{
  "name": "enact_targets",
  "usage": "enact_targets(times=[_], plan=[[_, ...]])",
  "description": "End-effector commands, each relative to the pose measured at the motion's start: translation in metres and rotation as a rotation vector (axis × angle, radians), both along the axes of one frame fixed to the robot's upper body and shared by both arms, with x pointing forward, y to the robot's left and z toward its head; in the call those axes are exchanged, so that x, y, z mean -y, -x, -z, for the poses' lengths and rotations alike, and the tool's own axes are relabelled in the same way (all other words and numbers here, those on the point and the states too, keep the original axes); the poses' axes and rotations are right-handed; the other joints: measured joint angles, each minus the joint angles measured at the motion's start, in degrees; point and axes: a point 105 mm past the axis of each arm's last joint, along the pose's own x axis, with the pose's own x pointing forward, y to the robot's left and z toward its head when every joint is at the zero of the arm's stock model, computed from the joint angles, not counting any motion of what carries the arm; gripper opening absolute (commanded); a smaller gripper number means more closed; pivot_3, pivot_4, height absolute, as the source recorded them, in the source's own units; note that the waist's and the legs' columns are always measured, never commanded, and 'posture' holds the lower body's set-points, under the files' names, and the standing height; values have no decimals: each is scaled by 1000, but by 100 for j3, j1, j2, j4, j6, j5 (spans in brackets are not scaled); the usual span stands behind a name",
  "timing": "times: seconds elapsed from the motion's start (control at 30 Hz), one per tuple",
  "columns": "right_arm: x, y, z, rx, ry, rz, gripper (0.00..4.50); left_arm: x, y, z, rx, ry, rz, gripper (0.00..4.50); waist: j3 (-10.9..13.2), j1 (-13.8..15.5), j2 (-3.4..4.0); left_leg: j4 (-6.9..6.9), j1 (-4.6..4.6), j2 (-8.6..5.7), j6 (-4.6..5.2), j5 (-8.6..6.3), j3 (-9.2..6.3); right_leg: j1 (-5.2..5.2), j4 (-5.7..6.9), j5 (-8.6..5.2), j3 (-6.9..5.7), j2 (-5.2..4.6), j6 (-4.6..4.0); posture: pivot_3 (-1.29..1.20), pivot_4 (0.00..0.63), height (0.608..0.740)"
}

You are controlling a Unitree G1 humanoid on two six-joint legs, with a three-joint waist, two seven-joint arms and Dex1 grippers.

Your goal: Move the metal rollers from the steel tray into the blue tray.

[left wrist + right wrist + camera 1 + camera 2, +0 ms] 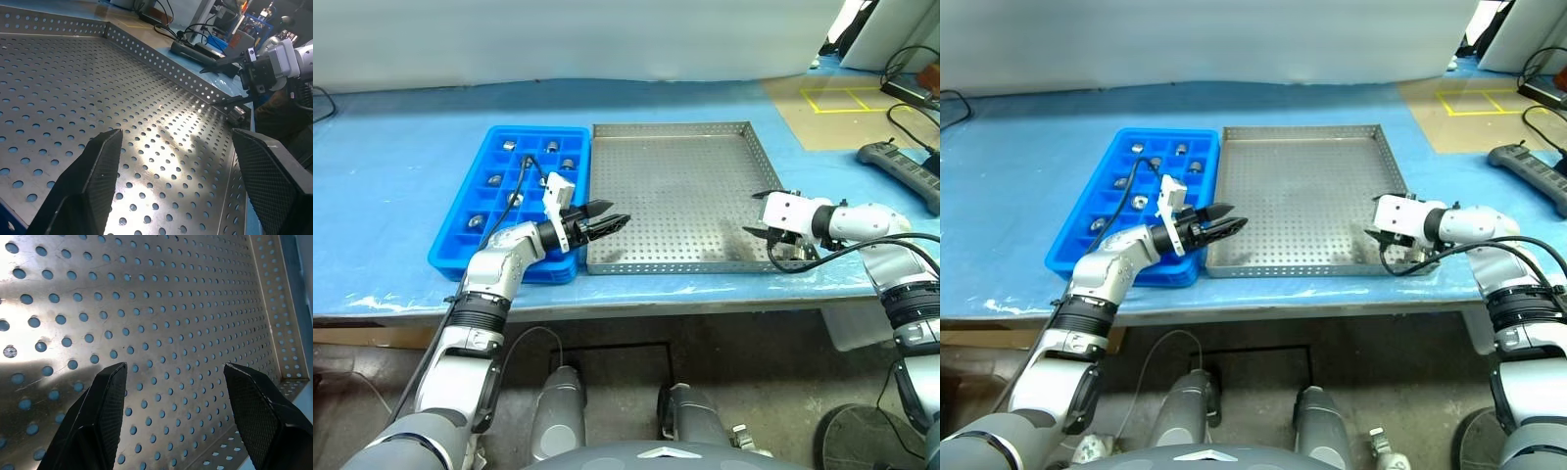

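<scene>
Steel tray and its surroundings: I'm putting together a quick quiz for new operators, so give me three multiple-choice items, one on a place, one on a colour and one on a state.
1. Where does the blue tray lie?
A. beside the steel tray, on the robot's left
B. inside the steel tray
C. beyond the steel tray's far wall

2. What colour is the table cover?
A. white
B. blue
C. green

3. How is the left gripper?
A. shut on a roller
B. shut, empty
C. open, empty

Answers:
1 A, the two trays sit side by side in the head views.
2 B, the cover around both trays is blue.
3 C, its fingers stand apart with only perforated floor between them.
</scene>
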Motion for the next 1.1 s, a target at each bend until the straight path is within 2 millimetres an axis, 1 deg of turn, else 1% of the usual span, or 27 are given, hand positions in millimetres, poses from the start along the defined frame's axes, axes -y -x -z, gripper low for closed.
enact_targets(times=[0.03,0.1,0.2,0.27,0.3,0.37,0.43,0.5,0.67,0.77,0.93,1.1], plan=[[2,-3,-28,70,-51,3,3286,-3,-2,-1,-2,0,-2,3749,0,0,1,-2,0,0,0,0,0,-1,0,0,0,0,0,-74,150,740],[-3,5,-33,20,-49,-55,3286,-4,-2,0,-3,-5,-4,3749,1,1,1,-7,0,0,0,0,0,-2,-3,0,1,0,0,-74,150,740],[0,15,-46,-43,54,-122,3286,-6,-2,0,-4,-7,-4,3749,6,3,11,-14,0,-1,0,0,-1,-4,-10,0,2,0,0,-81,150,740],[12,25,-47,-77,292,-194,3286,-6,-2,0,-5,-9,-3,3749,6,6,11,-18,-1,-1,0,0,0,-5,-16,0,3,0,0,-84,150,740],[14,30,-50,-103,378,-230,3286,-6,-2,0,-6,-9,-2,3749,6,9,11,-23,-1,-1,0,0,0,-4,-20,0,2,0,0,-86,150,740],[15,33,-56,-120,481,-279,3286,-6,-2,1,-8,-7,-2,3749,6,-6,10,-29,-1,1,0,0,1,-3,-28,0,1,1,0,-87,150,740],[17,34,-52,-139,565,-322,3286,-5,-2,0,-8,-1,0,3749,6,-42,10,-32,3,4,0,0,2,0,-32,0,0,3,0,-83,150,740],[23,33,-44,-151,633,-346,3286,-5,-2,0,-9,3,1,3749,6,-60,10,-33,2,4,0,0,1,-1,-32,0,-1,3,0,-78,150,740],[32,33,-25,-193,702,-379,3286,-3,1,6,-13,9,-11,3749,6,-61,11,-32,-7,-9,10,-6,3,-1,-45,0,0,-10,0,-59,150,740],[45,35,-19,-218,748,-369,3286,-8,3,7,-15,6,-20,3749,5,-76,11,-32,-8,-8,14,-8,4,-1,-49,0,0,-10,-1,-47,150,740],[54,33,-21,-206,803,-361,3286,-10,4,8,-15,-1,-31,3749,5,-107,11,-33,-7,-6,14,-8,4,0,-50,0,-1,-8,-1,-44,150,740],[49,27,-27,-168,795,-366,3286,-8,5,7,-13,-1,-27,3749,5,-121,11,-32,-7,-5,15,-8,5,0,-51,0,0,-8,-1,-51,150,740]])
